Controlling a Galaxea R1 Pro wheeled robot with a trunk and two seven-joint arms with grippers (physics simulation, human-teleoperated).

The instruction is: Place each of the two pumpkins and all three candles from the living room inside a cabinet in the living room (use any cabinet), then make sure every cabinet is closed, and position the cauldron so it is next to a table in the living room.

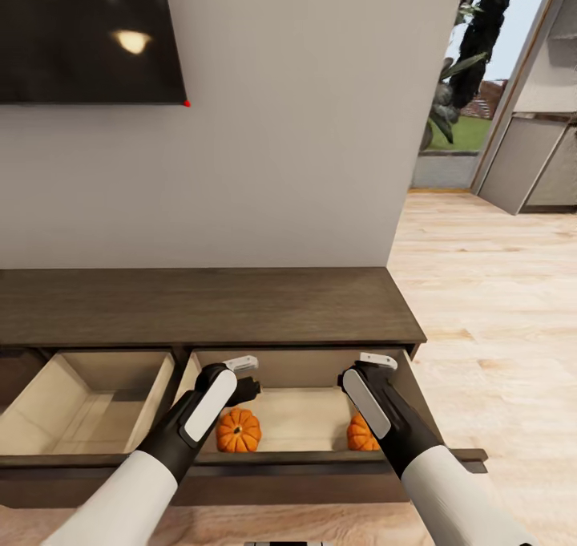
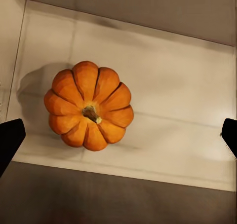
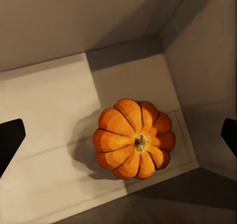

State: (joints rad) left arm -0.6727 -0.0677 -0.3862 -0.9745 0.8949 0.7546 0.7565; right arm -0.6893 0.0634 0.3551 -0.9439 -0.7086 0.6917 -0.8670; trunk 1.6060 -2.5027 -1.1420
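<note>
The right arm covers part of the right pumpkin [image 1: 360, 434] in the head view; the rest shows beside the forearm, low and right of centre in the frame. The left pumpkin [image 1: 238, 430] is plainer, though the left arm overlaps its upper left edge. Both tools are hard to read from the head view, since each wrist hides its own fingers.

The wrist views settle it. In the left wrist view the left tool [image 2: 118, 135] is spread wide, its dark fingertips [image 2: 10, 135] only just poking in at the two side edges of the frame, cut off there. It holds nothing and touches nothing; the pumpkin [image 2: 89, 105] sits on the pale drawer floor left of centre, stem up, clear of both fingertips. The right tool [image 3: 118, 135] is spread just as wide, and its pumpkin [image 3: 134, 139] rests upright near the drawer's corner, close to the side wall, untouched.

Both pumpkins lie in the same open drawer [image 1: 304, 418] of the dark brown cabinet [image 1: 200, 305], the right-hand one of two pulled-out drawers along the lower part of the frame. The other open drawer [image 1: 88, 406] is at lower left, its near left corner cut off by the frame. A dark screen [image 1: 88, 33] hangs on the wall at upper left, also cropped.
</note>
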